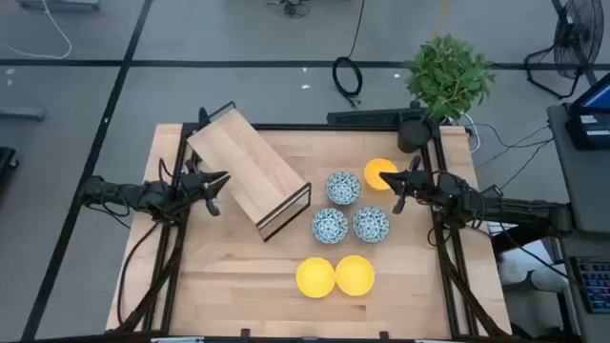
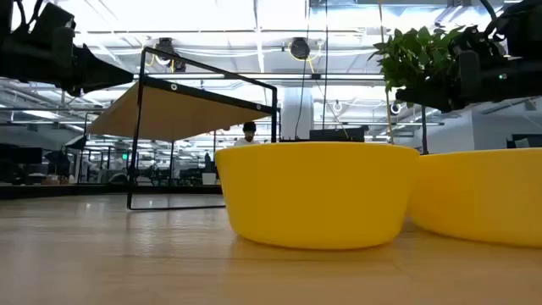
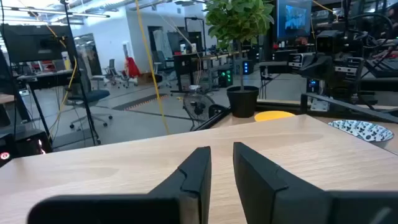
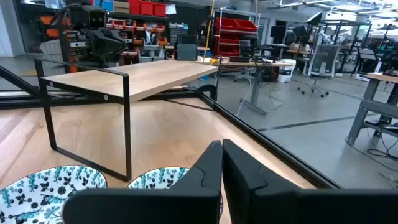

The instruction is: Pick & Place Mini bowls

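Right gripper (image 1: 399,197), fingers pressed together and empty, hovers right of centre; the yellow bowl (image 1: 378,172) lies just upper-left of it.

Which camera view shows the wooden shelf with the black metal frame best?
The high view: the wooden shelf with the black metal frame shows whole, angled on the table. The low view shows it side-on from below; the right wrist view, one end; the left wrist view only its top.

Open-plan robotics lab and workshop.
Shown by red storage bins on metal shelving (image 4: 233,28), wheeled office chairs (image 3: 87,99), height-adjustable workbenches (image 4: 252,68), bright ceiling strip lights (image 2: 212,34), lit computer monitor (image 3: 293,18).
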Robot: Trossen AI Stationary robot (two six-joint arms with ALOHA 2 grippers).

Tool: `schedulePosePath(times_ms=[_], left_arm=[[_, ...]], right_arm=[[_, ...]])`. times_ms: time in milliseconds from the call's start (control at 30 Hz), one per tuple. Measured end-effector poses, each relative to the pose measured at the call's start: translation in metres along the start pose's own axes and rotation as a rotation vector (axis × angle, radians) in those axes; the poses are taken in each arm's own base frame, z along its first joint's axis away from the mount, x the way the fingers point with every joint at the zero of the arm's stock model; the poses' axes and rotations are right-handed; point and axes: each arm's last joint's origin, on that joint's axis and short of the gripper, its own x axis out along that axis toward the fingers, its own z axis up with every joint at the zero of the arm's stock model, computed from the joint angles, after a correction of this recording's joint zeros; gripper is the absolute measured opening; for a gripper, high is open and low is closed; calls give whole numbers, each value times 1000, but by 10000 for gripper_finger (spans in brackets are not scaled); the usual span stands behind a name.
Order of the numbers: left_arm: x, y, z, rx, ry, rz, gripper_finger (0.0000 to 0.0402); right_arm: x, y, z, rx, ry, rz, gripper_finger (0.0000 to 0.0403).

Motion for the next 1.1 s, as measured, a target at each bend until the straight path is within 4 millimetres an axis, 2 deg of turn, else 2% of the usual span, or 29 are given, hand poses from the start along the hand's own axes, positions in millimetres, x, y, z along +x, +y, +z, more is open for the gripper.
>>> schedulePosePath(times_ms=[1100], left_arm=[[0, 0, 0, 0, 0, 0, 74]], right_arm=[[0, 0, 0, 0, 0, 0, 0]])
